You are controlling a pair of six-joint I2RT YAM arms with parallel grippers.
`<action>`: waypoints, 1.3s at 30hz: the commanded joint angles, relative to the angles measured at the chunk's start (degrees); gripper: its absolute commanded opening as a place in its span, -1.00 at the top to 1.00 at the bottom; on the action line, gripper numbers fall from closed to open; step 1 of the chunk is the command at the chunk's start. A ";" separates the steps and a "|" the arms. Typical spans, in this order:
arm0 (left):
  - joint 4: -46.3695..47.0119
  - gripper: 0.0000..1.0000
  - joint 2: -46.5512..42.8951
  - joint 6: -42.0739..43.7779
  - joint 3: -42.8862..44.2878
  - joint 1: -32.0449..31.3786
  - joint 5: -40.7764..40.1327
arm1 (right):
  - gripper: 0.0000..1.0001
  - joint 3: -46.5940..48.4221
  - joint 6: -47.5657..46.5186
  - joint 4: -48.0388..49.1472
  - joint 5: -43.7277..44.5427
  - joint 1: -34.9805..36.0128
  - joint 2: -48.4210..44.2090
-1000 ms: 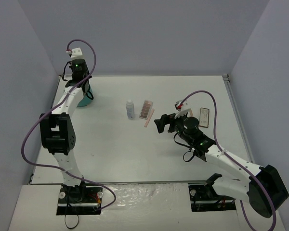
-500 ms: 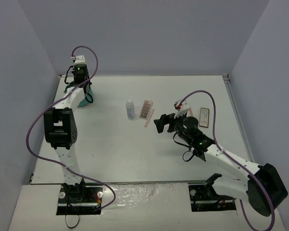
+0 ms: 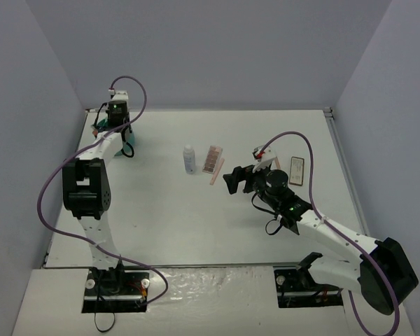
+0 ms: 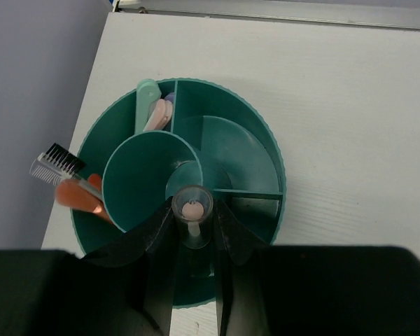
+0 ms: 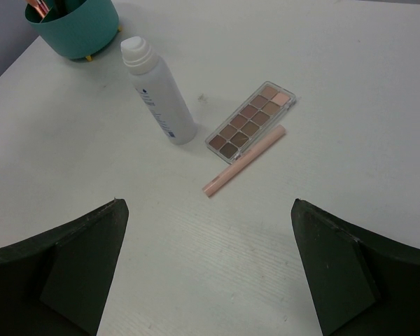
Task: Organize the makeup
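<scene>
My left gripper (image 4: pixel 193 215) is shut on a clear tube with a pink tip (image 4: pixel 192 208), held upright over the middle of the round teal divided tub (image 4: pixel 266 150). The tub's left compartments hold a comb brush (image 4: pixel 56 162), an orange stick (image 4: pixel 80 197) and a mint stick (image 4: pixel 147 101). At the table's middle lie a white bottle (image 3: pixel 189 159) (image 5: pixel 157 91), a pinkish-brown palette (image 3: pixel 211 159) (image 5: pixel 250 120) and a pink stick (image 3: pixel 216 172) (image 5: pixel 243 160). My right gripper (image 3: pixel 231 182) (image 5: pixel 210 231) hangs open just near of them, holding nothing.
A small dark-framed compact (image 3: pixel 297 170) lies on the table to the right of my right gripper. The teal tub (image 5: pixel 77 31) stands in the far left corner, close to the left wall and the table's back edge.
The left wrist has come down over the tub at the far corner, still gripping the clear tube. The right arm has not moved.
</scene>
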 commanded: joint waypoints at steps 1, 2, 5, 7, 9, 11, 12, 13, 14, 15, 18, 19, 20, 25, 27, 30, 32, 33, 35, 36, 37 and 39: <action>2.40 1.00 -6.18 3.66 0.54 0.40 -1.08 | -1.00 0.85 -0.15 5.19 -0.98 0.15 -1.29; 2.53 1.00 -6.39 3.72 0.38 0.40 -1.15 | -1.00 0.85 -0.12 5.15 -1.03 0.11 -1.30; 2.75 0.89 -7.12 3.94 0.02 0.40 -1.35 | -1.00 0.80 -0.07 5.16 -1.13 0.07 -1.39; 2.70 0.82 -7.38 4.14 -0.17 0.40 -1.50 | -1.00 0.81 -0.07 5.09 -1.21 0.07 -1.39; 2.66 0.71 -7.55 4.38 -0.41 0.40 -1.51 | -1.00 0.85 -0.07 5.02 -1.28 0.07 -1.36; 2.70 0.54 -7.79 4.57 -0.71 0.40 -1.49 | -1.00 0.85 -0.09 5.02 -1.34 0.09 -1.34; 2.78 0.44 -7.97 4.62 -0.88 0.40 -1.44 | -1.00 0.85 -0.13 5.02 -1.34 0.13 -1.43; 2.87 0.33 -8.17 4.59 -1.07 0.40 -1.42 | -1.00 0.85 -0.16 5.00 -1.36 0.14 -1.46; 2.96 0.22 -8.43 4.46 -1.28 0.40 -1.42 | -1.00 0.85 -0.16 4.96 -1.40 0.09 -1.42; 3.03 0.13 -8.67 4.33 -1.49 0.40 -1.32 | -1.00 0.87 -0.16 4.91 -1.40 0.07 -1.39; 3.27 -0.02 -9.39 4.11 -1.95 0.40 -0.89 | -1.00 1.02 -0.16 4.66 -1.43 0.07 -1.48; 3.18 -0.05 -9.48 4.02 -1.95 0.40 -0.98 | -1.00 1.03 -0.16 4.57 -1.42 0.07 -1.48; 2.81 -0.08 -9.73 3.84 -1.82 0.40 -1.11 | -1.00 1.21 -0.10 4.01 -0.92 0.07 -1.54; 2.54 -0.24 -13.81 0.67 -1.96 0.40 0.33 | -1.00 3.70 1.73 -2.50 7.75 0.03 -1.24; 2.11 -0.35 -15.74 -1.59 -1.75 0.40 1.47 | -1.00 5.36 2.68 -6.39 11.90 -0.22 -0.66; 0.09 -0.48 -18.54 -5.22 -0.84 0.39 3.55 | -1.00 7.12 4.79 -10.79 15.98 -2.37 0.90; -3.00 -0.55 -21.17 -8.31 -0.11 0.32 4.68 | -1.00 8.18 6.24 -14.22 16.05 -5.27 2.22; -4.42 -0.59 -22.46 -9.74 0.14 0.28 5.46 | -0.99 8.63 6.62 -15.61 15.82 -6.63 2.86; -8.12 -0.68 -25.25 -12.99 0.78 0.23 7.48 | -0.98 9.61 6.94 -18.18 14.21 -10.28 4.70; -10.29 -0.71 -26.45 -14.50 1.21 0.19 8.50 | -0.98 10.07 7.19 -19.18 12.98 -12.10 5.67; -12.46 -0.74 -27.58 -15.92 1.64 0.14 9.48 | -0.98 10.51 7.48 -20.11 11.76 -13.81 6.61; -17.34 -0.80 -30.29 -18.31 1.49 0.09 12.30 | -0.96 11.47 7.86 -20.75 10.06 -16.84 9.37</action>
